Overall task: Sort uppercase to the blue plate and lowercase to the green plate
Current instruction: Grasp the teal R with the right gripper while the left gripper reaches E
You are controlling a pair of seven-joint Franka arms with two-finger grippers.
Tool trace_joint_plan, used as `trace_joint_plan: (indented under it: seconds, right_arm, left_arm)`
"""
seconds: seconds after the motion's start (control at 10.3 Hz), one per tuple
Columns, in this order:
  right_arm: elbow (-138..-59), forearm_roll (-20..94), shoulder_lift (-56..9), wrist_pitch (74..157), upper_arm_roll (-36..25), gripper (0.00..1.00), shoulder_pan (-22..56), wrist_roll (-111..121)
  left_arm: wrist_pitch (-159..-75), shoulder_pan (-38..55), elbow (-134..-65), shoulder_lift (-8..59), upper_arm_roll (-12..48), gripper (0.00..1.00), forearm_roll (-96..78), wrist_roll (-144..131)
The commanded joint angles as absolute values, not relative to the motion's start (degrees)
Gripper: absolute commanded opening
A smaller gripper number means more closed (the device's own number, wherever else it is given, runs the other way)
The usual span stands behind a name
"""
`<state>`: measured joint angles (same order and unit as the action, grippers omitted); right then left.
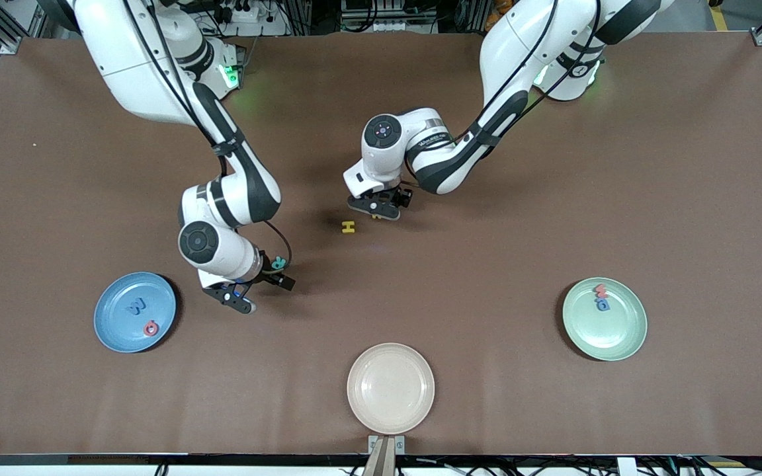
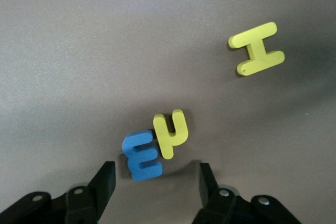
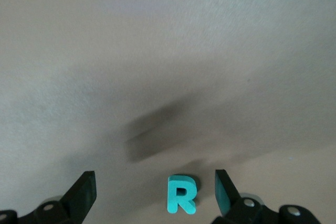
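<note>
Blue plate (image 1: 111,309): M, O. Green plate (image 1: 626,330): two letters. Yellow H (image 1: 348,227) flat on table.

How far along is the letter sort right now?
About halfway. Done: blue M and red O lie on the blue plate; red m and a blue lowercase letter lie on the green plate. In hand: the open left gripper hangs over touching blue m and yellow h; the open right gripper over teal R. Left: those three plus yellow H.
</note>
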<state>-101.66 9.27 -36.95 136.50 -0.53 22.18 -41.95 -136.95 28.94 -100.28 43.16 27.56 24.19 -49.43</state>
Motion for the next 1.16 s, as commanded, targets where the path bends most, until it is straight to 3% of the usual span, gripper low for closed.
trace_joint_plan:
  seconds: [0.0,1.07]
  right_arm:
    - [-103.4,10.0,-36.7,138.3,-0.8,1.0,23.6,-44.5]
    - [-104.4,7.0,-37.1,138.3,-1.1,1.0,24.4,-48.5]
  left_arm:
    - [-137.5,29.0,-100.5,43.0,27.3,0.68,27.7,-51.6]
    - [-140.1,28.9,-99.9,44.3,26.6,0.64,28.1,-51.3]
